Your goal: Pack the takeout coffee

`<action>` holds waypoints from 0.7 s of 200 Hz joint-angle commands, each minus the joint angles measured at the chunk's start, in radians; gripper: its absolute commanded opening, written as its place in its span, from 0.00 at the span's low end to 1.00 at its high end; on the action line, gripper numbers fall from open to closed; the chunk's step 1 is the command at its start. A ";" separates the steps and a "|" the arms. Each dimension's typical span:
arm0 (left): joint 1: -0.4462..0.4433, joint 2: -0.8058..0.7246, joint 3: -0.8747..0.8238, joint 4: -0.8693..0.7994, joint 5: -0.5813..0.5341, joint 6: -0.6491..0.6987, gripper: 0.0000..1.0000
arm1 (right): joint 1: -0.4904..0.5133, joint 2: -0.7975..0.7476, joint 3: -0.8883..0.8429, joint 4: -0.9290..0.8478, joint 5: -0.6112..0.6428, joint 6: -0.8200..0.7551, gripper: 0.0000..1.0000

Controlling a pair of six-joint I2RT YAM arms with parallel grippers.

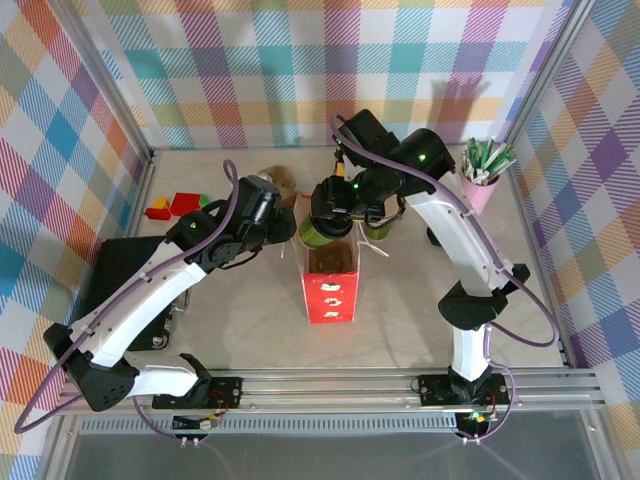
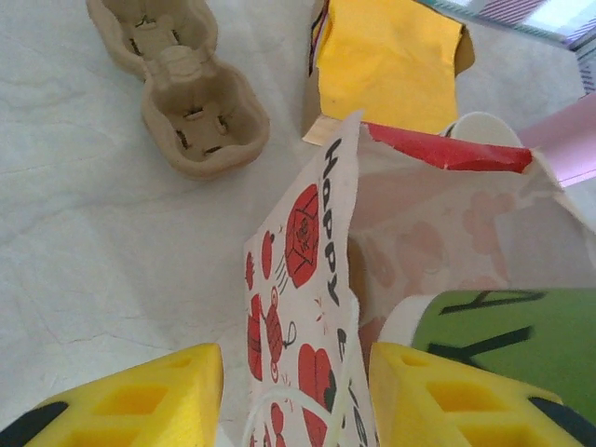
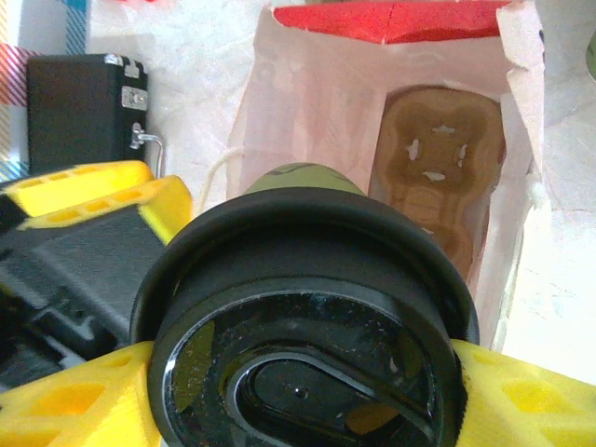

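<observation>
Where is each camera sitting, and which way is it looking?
Top camera: above and behind the arms, looking down on the table; the left arm and right arm show, bases nearest.
Left wrist camera: rides the left arm, looking down past the yellow left tool at the red-and-white paper bag.
Right wrist camera: rides the right arm, looking down over the right tool, which grips the green paper cup with the round black lid at the bag's mouth.
Shared: all three see bag and cup.
</observation>
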 commanded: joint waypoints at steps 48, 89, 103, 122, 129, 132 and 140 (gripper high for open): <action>0.231 0.037 0.063 0.050 0.278 0.099 0.49 | 0.039 0.017 -0.094 -0.174 0.089 0.022 0.66; 0.250 0.126 0.127 0.069 0.382 0.164 0.50 | 0.060 0.053 -0.115 -0.175 0.100 0.022 0.66; 0.250 0.148 0.129 0.084 0.421 0.162 0.50 | 0.064 0.061 -0.122 -0.176 0.103 0.023 0.66; 0.250 0.178 0.145 0.080 0.453 0.166 0.51 | 0.067 0.066 -0.134 -0.175 0.115 0.022 0.66; 0.250 0.188 0.149 0.079 0.468 0.169 0.52 | 0.067 0.066 -0.144 -0.175 0.118 0.022 0.66; 0.250 0.192 0.150 0.080 0.479 0.173 0.53 | 0.067 0.066 -0.148 -0.175 0.119 0.022 0.66; 0.250 0.207 0.153 0.080 0.508 0.187 0.53 | 0.067 0.066 -0.160 -0.174 0.119 0.021 0.66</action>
